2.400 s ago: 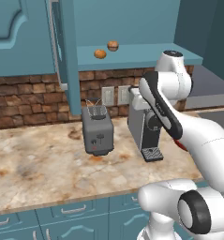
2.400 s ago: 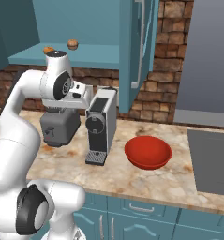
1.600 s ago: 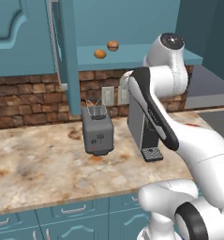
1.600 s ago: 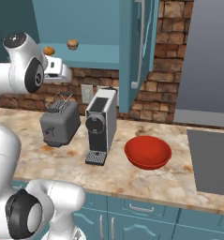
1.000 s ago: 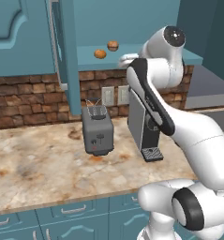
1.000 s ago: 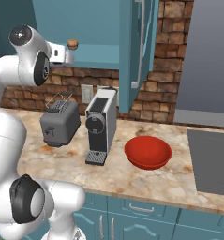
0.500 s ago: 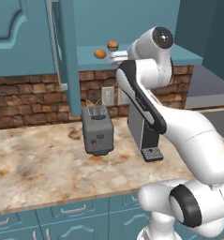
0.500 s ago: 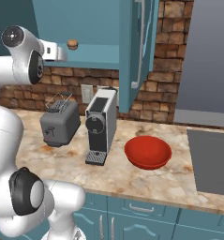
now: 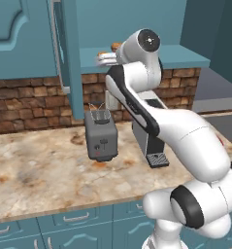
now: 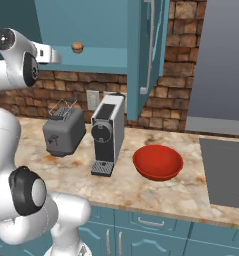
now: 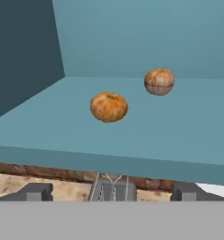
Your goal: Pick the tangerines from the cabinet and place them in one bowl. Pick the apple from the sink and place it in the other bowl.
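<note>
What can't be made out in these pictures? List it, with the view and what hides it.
- Nearer tangerine: hidden behind the arm in the right base view.
- Farther tangerine: partly covered by the arm in the left base view.
- Gripper: fingertips in view near the hand view's bottom edge; they stand apart with nothing between them.
- Red bowl: hidden by the arm in the left base view.

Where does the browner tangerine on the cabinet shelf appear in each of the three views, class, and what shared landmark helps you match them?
Left base view: browner tangerine, top centre, partly behind the arm.
Right base view: upper left, on the teal shelf.
Hand view: upper right, behind the plain tangerine.
Shared landmark: the toaster.
</note>
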Tool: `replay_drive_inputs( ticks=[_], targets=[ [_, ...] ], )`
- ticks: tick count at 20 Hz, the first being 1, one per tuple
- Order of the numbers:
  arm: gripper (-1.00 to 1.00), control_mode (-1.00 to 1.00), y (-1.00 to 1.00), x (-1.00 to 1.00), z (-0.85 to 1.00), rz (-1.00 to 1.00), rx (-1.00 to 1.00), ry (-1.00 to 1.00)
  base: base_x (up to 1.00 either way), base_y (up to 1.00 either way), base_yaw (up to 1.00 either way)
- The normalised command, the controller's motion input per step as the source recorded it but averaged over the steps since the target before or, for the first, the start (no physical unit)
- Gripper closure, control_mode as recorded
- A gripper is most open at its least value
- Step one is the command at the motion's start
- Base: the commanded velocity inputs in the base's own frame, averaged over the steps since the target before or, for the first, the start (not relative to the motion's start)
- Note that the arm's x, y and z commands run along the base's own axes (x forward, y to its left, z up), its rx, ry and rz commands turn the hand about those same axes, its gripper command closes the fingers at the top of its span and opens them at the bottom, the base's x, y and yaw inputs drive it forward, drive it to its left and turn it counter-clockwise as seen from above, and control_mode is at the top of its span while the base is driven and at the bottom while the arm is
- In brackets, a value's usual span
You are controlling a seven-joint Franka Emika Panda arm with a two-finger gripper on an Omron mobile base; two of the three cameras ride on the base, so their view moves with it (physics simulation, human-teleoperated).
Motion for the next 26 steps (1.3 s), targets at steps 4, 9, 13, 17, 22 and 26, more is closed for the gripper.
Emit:
replay_drive_inputs(
  ticks=[4,9,13,17,22,26],
  targets=[
    [-1.00,-1.00,0.41,0.38,0.02,0.01,0.00,0.00,0.00,0.00,0.00],
    [-1.00,-1.00,0.34,0.45,0.02,0.02,0.00,0.00,0.00,0.00,0.00],
    [-1.00,-1.00,0.11,0.49,0.20,0.03,0.00,0.00,0.00,0.00,0.00],
    [-1.00,-1.00,0.00,0.53,0.16,0.04,0.00,0.00,0.00,0.00,0.00],
    [-1.00,-1.00,0.00,0.17,0.00,0.06,0.00,0.00,0.00,0.00,0.00],
    [-1.00,-1.00,-0.08,0.00,0.00,0.01,0.00,0.00,0.00,0.00,0.00]
  ],
)
